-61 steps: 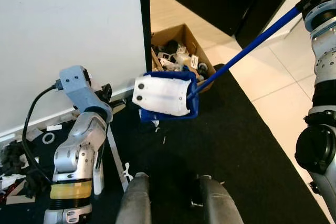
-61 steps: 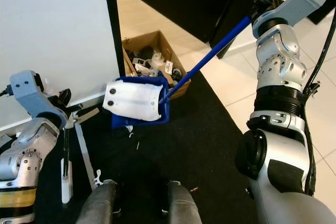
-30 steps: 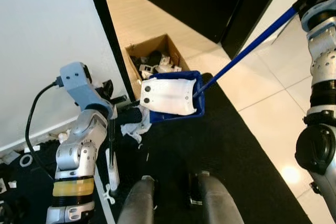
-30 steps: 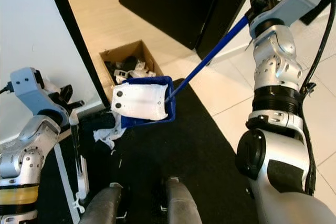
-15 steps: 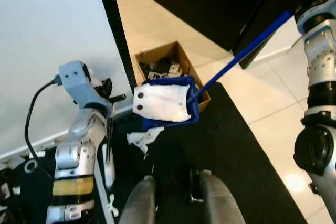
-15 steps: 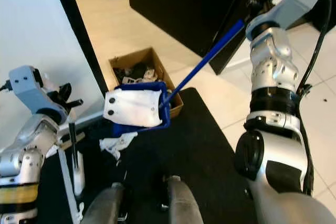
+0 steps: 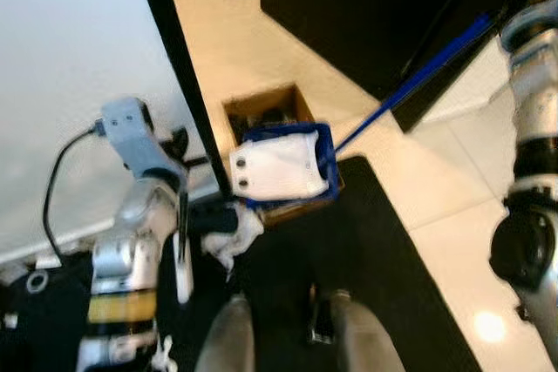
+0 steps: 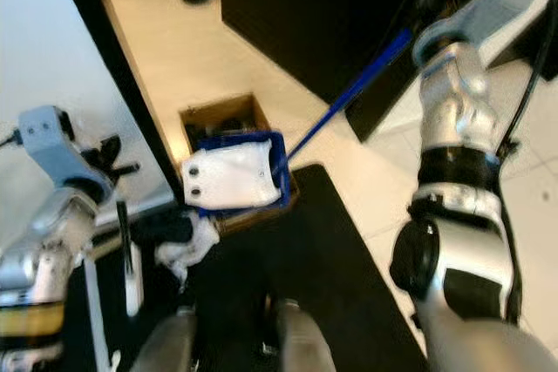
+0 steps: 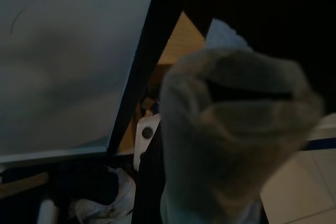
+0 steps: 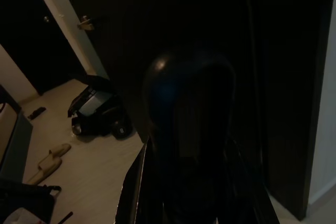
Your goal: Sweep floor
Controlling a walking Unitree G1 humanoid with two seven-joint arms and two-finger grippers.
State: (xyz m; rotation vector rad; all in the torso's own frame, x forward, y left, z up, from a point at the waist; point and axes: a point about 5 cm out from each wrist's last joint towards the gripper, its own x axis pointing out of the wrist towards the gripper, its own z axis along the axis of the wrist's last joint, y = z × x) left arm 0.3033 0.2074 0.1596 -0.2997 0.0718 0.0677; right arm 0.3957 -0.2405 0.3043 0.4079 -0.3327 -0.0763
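A: What do we hold?
B: Our right gripper [image 8: 425, 34], closed round a long blue handle [image 8: 349, 98], carries the blue-and-white plastic dustpan [image 7: 281, 173] — below it, over the open cardboard box [image 7: 261, 111].
A: And our left gripper [image 7: 181, 147]?
B: Clamped on a slim brush stick [image 7: 181, 241] — white rag [image 7: 228, 237] well below.

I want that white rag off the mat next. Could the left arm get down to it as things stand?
Probably not at once. The crumpled white rag lies well below the left gripper, nothing between them, but that gripper seems taken up with a white-handled tool that would need setting down first.
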